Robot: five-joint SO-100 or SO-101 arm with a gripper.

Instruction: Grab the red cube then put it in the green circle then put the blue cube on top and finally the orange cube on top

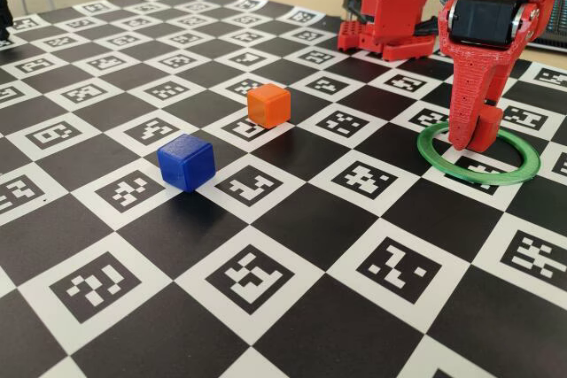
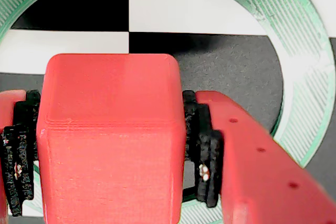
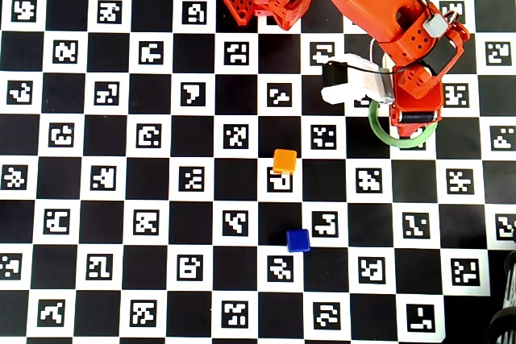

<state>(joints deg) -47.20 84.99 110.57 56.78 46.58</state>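
Note:
In the wrist view the red cube (image 2: 110, 140) fills the lower left, and my gripper (image 2: 110, 148) is shut on it, black pads (image 2: 206, 150) pressed to both sides. Around and beyond it curves the green circle (image 2: 304, 77). The fixed view shows the gripper (image 1: 469, 137) pointing straight down, low inside the green circle (image 1: 524, 165); whether the cube touches the mat is unclear. The orange cube (image 1: 268, 104) and the blue cube (image 1: 186, 163) sit apart to the left. From overhead, the orange cube (image 3: 284, 161) and blue cube (image 3: 298, 240) lie below-left of the green circle (image 3: 377, 128).
A black-and-white checkerboard mat (image 1: 292, 219) with printed markers covers the table. The red arm base (image 1: 394, 6) stands at the back, just behind the ring. A white wrist camera (image 3: 355, 78) juts out left of the gripper in the overhead view.

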